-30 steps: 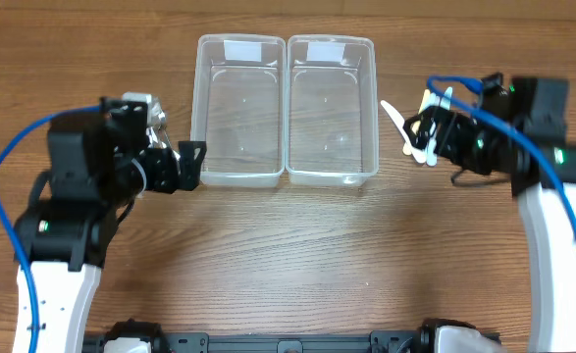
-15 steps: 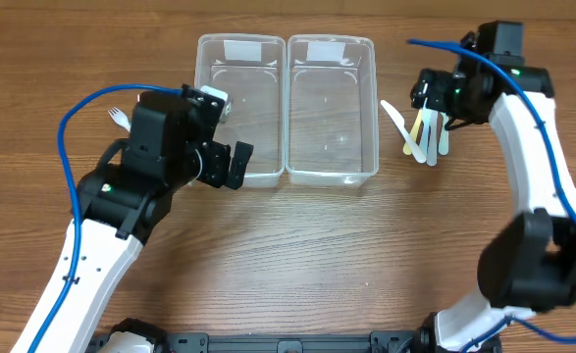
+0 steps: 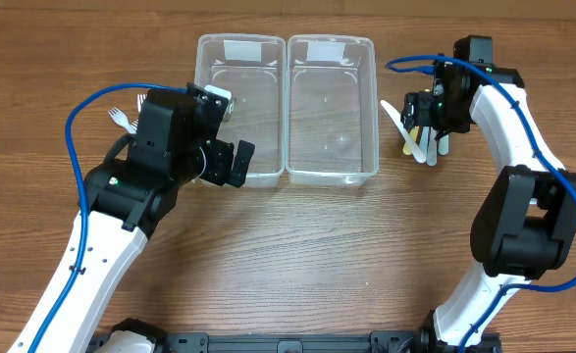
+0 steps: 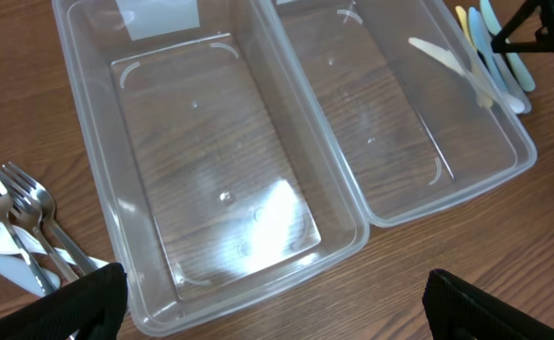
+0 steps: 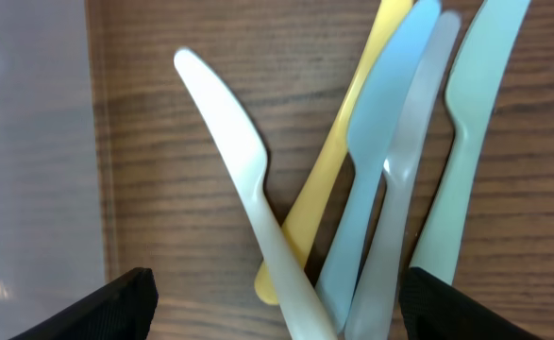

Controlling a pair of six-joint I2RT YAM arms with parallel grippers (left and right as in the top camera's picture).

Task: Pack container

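Two clear plastic containers stand side by side at the back of the table, the left one (image 3: 240, 177) and the right one (image 3: 332, 179), both empty. My left gripper (image 3: 232, 163) is open and empty over the front left corner of the left container (image 4: 210, 170); its fingers frame that view (image 4: 277, 312). Several plastic knives (image 3: 422, 139) lie fanned to the right of the right container. My right gripper (image 3: 420, 110) hovers open just above them (image 5: 277, 316), over a white knife (image 5: 248, 217), a yellow one (image 5: 338, 179), a blue one (image 5: 380, 161), a grey one (image 5: 404, 208) and a green one (image 5: 465, 142).
A pile of forks, metal and white plastic (image 3: 121, 118), lies left of the containers and shows in the left wrist view (image 4: 17, 236). The right container's wall (image 5: 31, 142) borders the knives on the left. Blue cables loop over both arms.
My left arm swung right to the left container's front corner, then held. My right arm moved toward the back and down over the knives.
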